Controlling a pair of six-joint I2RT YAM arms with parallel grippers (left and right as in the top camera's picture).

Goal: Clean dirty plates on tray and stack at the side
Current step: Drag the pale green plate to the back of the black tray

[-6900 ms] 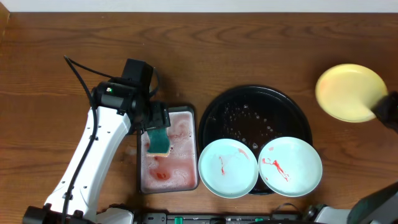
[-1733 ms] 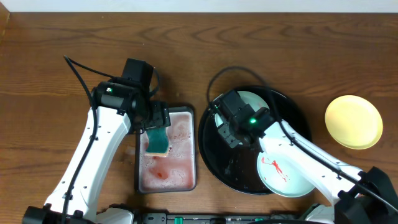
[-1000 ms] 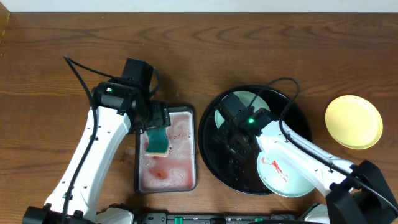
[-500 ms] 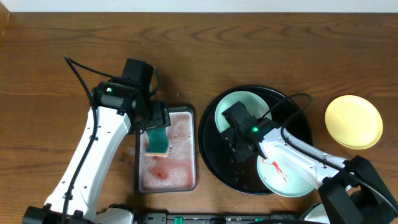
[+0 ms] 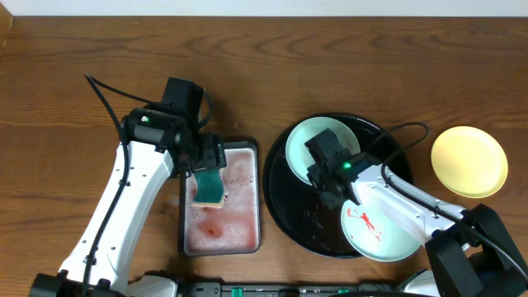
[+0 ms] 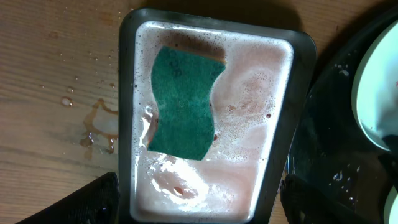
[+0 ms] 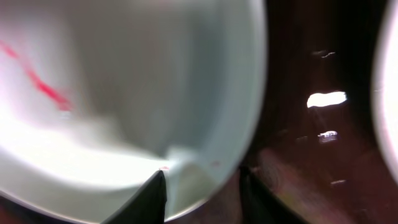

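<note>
So here's what we see. The big black tray [image 5: 285, 210] sits right of centre on the wooden table [image 5: 346, 58]. One mint plate [image 5: 307, 139] lies inside it at about 11 o'clock and has a thin red streak on it. The second mint plate [image 5: 388, 235], also smeared red, is at 5 o'clock and hangs a bit over the rim. The yellow plate [image 5: 469, 162] sits alone on the wood, off the tray at roughly 2 o'clock.

The right gripper [image 7: 202, 177] is down at the 5 o'clock edge of that upper mint plate. One finger is over the plate and the other over the dark tray, so the rim runs between them. It's blurry, so we honestly can't tell if it's clamped on or just straddling.

The left gripper [image 6: 199, 182] hangs over the small rectangular tray [image 6: 127, 93], which is full of pinkish suds. Its fingers are spread wide. The green sponge [image 6: 185, 102] lies loose in the foam below them. There are some water drops on the table at the small tray's 9 o'clock.
</note>
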